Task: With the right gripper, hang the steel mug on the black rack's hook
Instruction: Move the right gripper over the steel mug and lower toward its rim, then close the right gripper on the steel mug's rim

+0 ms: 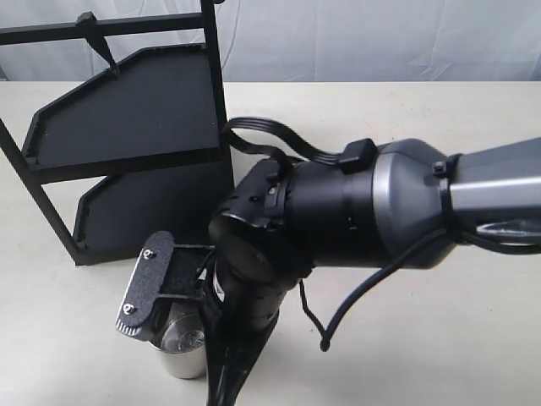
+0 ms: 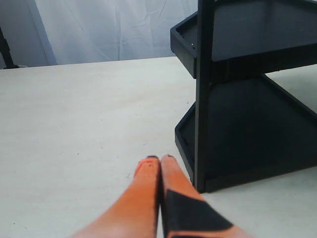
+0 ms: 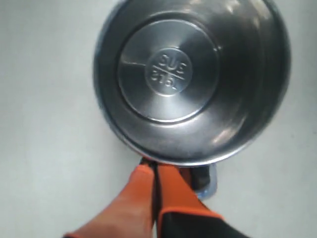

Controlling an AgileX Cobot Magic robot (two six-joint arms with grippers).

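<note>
The right gripper (image 3: 156, 171), a bulky black arm end with orange-tipped fingers, points straight down over the bench. In the right wrist view its jaws stand pressed together, tips touching, at the rim of the steel mug (image 3: 190, 79), a small polished stainless-steel cylinder seen from above with a stamped base. A small looped metal handle (image 3: 205, 181) shows just beside the fingertips, on the gripper's side of the rim. Whether the jaws pinch the rim or the handle cannot be told; no metal is visible between them.

In the exterior view the mug (image 1: 179, 351) stands upright on the pale bench (image 1: 406, 338), its long axis vertical, directly beneath the right gripper (image 1: 232, 338). The black rack (image 1: 135, 152), a matte two-tier shelf frame, stands beyond the mug and apart from it. The hook (image 1: 100, 42), a short black peg slanting down from the top crossbar, sits high above the mug.

Judgement: the right arm is the nearer one, and the coming move turns on securing the handle.

The left gripper (image 2: 159, 173) has its orange fingers together, holding nothing, near the rack's front leg.
</note>
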